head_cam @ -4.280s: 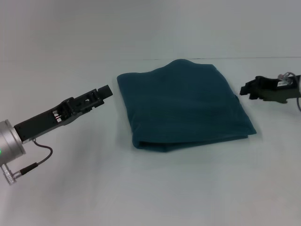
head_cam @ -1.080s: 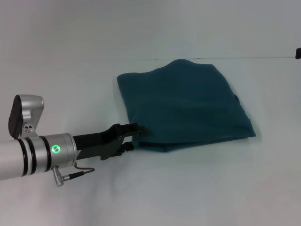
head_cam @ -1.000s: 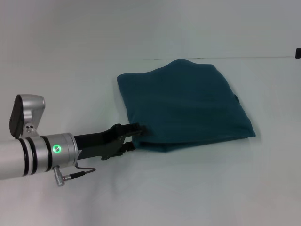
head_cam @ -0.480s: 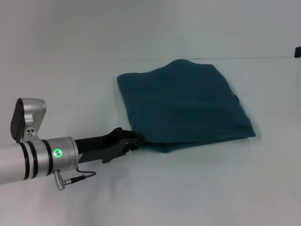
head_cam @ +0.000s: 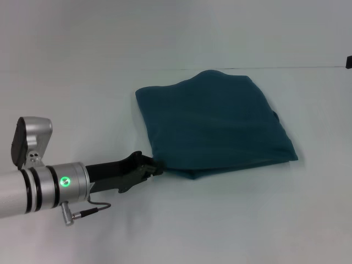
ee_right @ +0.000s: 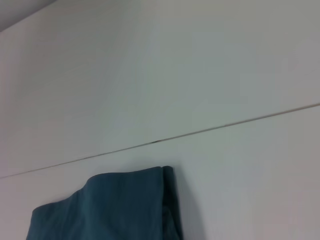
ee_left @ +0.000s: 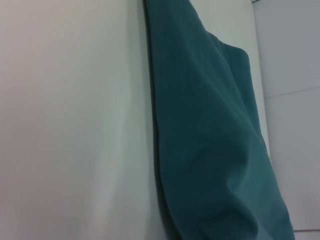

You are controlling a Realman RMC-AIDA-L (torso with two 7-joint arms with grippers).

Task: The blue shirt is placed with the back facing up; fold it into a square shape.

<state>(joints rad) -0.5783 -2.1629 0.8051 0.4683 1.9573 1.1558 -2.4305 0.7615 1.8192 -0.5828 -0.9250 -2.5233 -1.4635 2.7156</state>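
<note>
Shirt: the blue shirt (head_cam: 214, 122) lies folded into a rough four-sided block on the white table (head_cam: 231, 220), a little right of the middle in the head view, with its far edge close to the line where the table meets the wall.
Shirt shape: the far edge humps up in the middle, the right edge slants outward toward the near right corner, and the near edge shows stacked layers of cloth.
Left gripper: the left gripper (head_cam: 155, 166) is low over the table at the shirt's near left corner, its black tip touching the cloth there.
Left gripper state: the fingers look pinched together on that corner of the blue shirt, though the tip is dark against the cloth and the hold itself is hard to make out.
Left arm: the silver forearm comes in from the lower left of the head view, with a green light (head_cam: 65, 181) lit on its wrist ring and a thin cable (head_cam: 91, 208) looping under it.
Left wrist view: the shirt (ee_left: 210, 140) fills one side, its folded edge running as a long straight line against the bare table (ee_left: 70, 125).
Right gripper: only a small dark piece of it (head_cam: 348, 62) shows at the right edge of the head view, well apart from the shirt; whether its fingers are open or closed cannot be told.
Right wrist view: one corner of the shirt (ee_right: 115, 207) shows on the table (ee_right: 240, 185), with a thin seam line behind it.
</note>
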